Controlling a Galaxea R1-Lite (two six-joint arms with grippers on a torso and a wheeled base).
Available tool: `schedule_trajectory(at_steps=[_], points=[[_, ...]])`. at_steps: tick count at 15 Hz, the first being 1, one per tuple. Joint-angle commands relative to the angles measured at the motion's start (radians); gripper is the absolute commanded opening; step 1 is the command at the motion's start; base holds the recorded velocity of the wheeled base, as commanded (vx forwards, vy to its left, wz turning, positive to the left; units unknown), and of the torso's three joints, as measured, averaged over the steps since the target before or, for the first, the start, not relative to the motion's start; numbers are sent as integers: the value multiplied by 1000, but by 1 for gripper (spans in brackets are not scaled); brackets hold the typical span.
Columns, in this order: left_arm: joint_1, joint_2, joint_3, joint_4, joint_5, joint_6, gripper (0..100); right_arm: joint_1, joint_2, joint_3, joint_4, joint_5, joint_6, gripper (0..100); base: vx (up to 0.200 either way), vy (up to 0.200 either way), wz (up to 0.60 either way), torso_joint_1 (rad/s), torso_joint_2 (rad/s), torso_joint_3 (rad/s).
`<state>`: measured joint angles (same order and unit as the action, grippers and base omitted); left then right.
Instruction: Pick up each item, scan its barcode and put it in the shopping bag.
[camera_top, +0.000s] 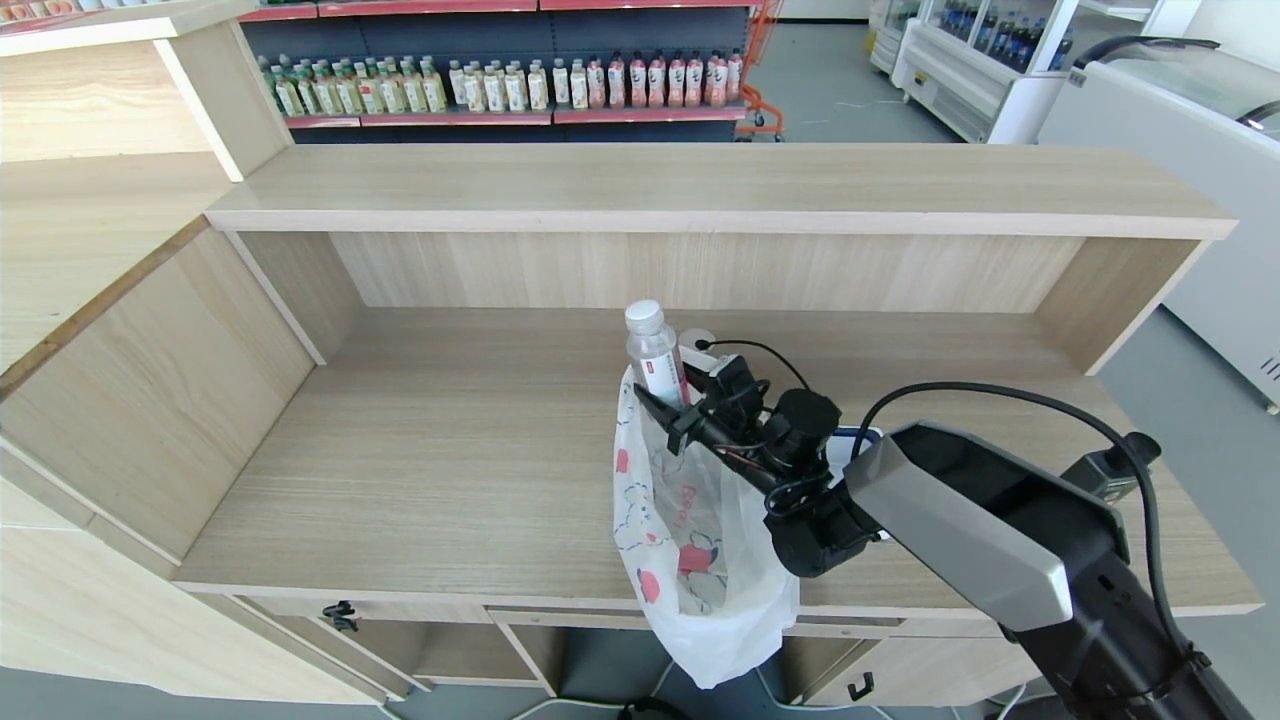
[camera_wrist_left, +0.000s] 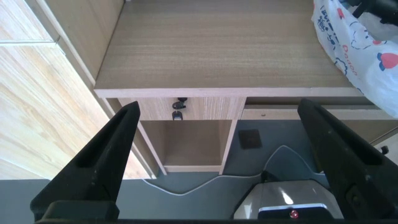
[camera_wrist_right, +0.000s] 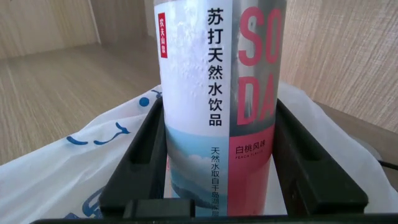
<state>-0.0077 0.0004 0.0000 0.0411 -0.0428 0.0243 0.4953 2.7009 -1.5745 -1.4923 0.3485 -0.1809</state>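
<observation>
A clear drink bottle (camera_top: 655, 362) with a white cap and a white and pink label stands upright in my right gripper (camera_top: 682, 405), which is shut on it. The bottle is held above the mouth of the white printed shopping bag (camera_top: 690, 540) that hangs over the counter's front edge. In the right wrist view the bottle (camera_wrist_right: 221, 106) sits between the two black fingers (camera_wrist_right: 140, 162) with the bag (camera_wrist_right: 74, 155) below it. My left gripper (camera_wrist_left: 217, 162) hangs open above the front edge of the counter, with nothing between its fingers; the bag (camera_wrist_left: 357, 50) shows off to one side.
The wooden counter (camera_top: 440, 450) has a raised back shelf (camera_top: 700, 185) and side walls. A drawer with a key (camera_wrist_left: 178, 111) sits under the counter top. Store shelves with bottles (camera_top: 500, 85) stand behind.
</observation>
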Motion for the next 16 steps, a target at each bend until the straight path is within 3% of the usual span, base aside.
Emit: schedule_trajectory(at_steps=[1, 10, 16], points=[[0, 0, 0, -1, 0, 0, 100, 0, 16, 5, -3, 0, -2, 0, 0, 0, 0, 0, 0, 0], [0, 0, 0, 0, 0, 0, 100, -14, 22, 37, -22, 0, -42, 0, 0, 0, 0, 0, 0, 0], [0, 0, 0, 0, 0, 0, 100, -14, 7, 162, -78, 0, -43, 0, 0, 0, 0, 0, 0, 0]])
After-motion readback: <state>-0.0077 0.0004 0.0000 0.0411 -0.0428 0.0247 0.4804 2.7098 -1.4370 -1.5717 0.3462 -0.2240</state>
